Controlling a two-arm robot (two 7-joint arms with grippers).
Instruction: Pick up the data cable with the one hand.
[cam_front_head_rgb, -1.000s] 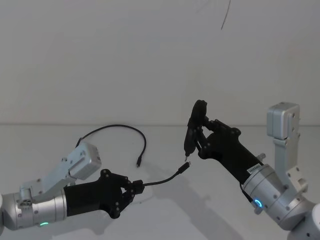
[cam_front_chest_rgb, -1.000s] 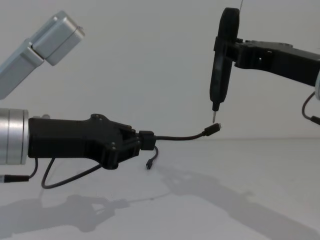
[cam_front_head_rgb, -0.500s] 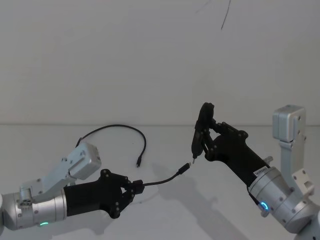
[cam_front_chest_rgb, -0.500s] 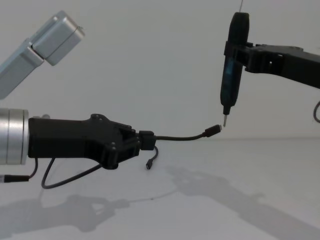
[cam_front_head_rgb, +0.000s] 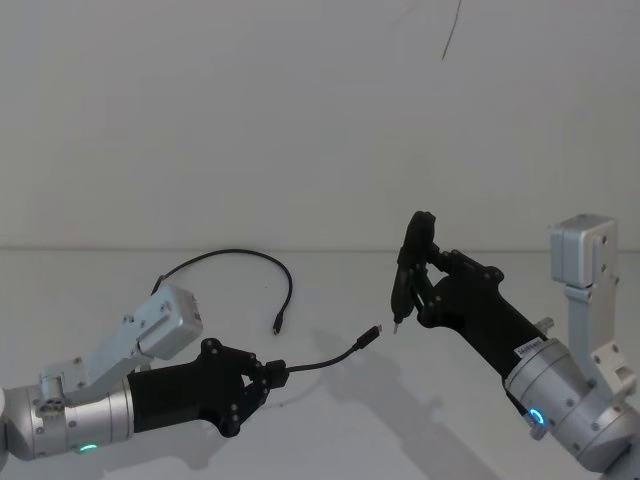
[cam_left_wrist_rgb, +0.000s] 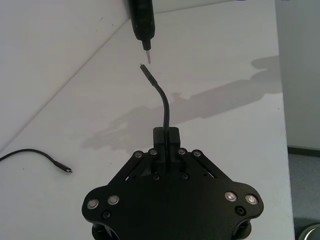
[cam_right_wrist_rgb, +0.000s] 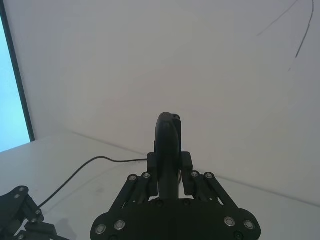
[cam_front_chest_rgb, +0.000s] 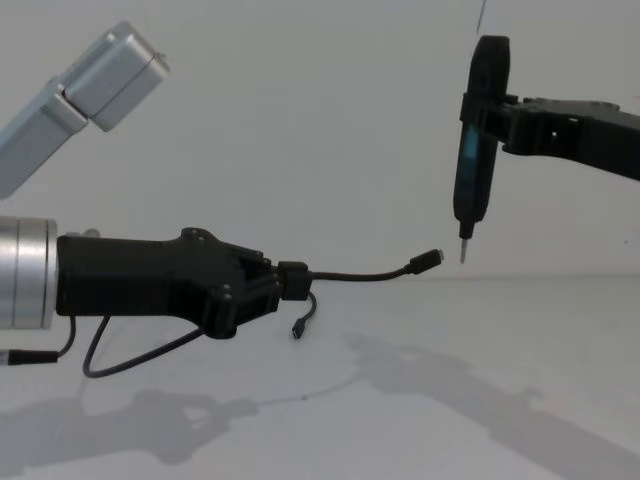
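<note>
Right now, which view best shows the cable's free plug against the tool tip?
Chest view: side-on, the data cable plug sits clear of the pen-shaped tool tip. Head view shows both smaller. Left wrist view looks along the cable from the left gripper.

i'm looking at a plain white table (cam_front_head_rgb: 450, 400) that runs back to a white wall. lying on it is a black cable (cam_front_head_rgb: 235, 255), curving in an arc toward the back left, its free plug (cam_front_head_rgb: 277, 324) resting on the surface near the middle. shadows of the arms fall across it.
</note>
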